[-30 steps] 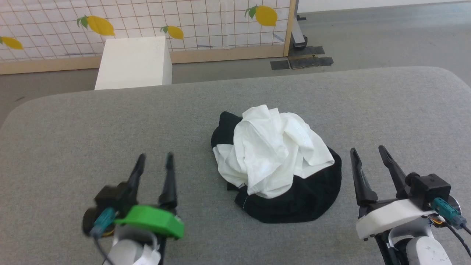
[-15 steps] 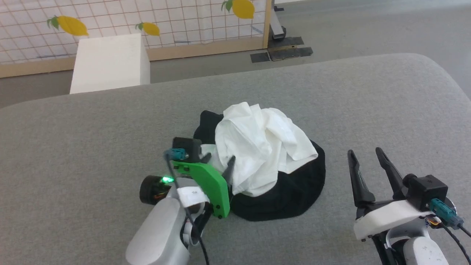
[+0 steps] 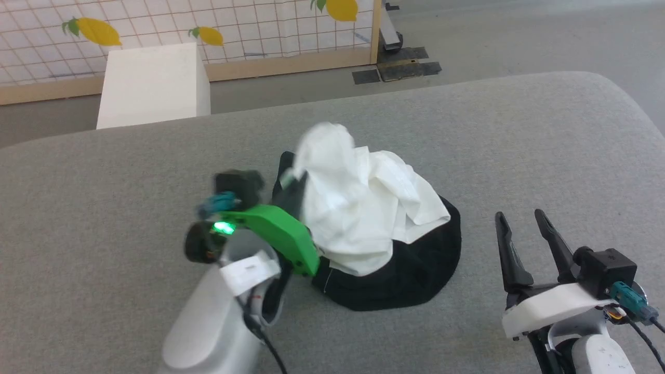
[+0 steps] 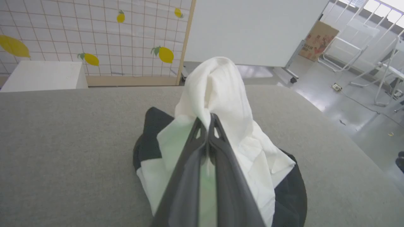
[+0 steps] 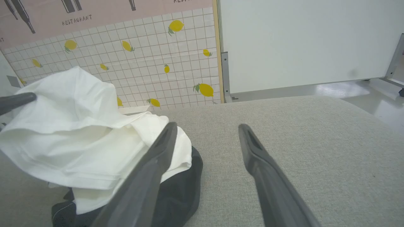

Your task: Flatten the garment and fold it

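The garment (image 3: 374, 208), a crumpled white shirt with black sleeves, is pinched in the left gripper's (image 4: 208, 119) closed jaws, heaped mid grey felt table (image 3: 104, 182). Near right, the right gripper (image 3: 519, 215) sits open and empty. Looks like flattening's barely begun. Next it probably needs lifting and spreading out.

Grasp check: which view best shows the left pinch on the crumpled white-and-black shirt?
Left wrist view: left gripper shut on a white fold of the shirt. Head view blurs it; right wrist view catches one fingertip.
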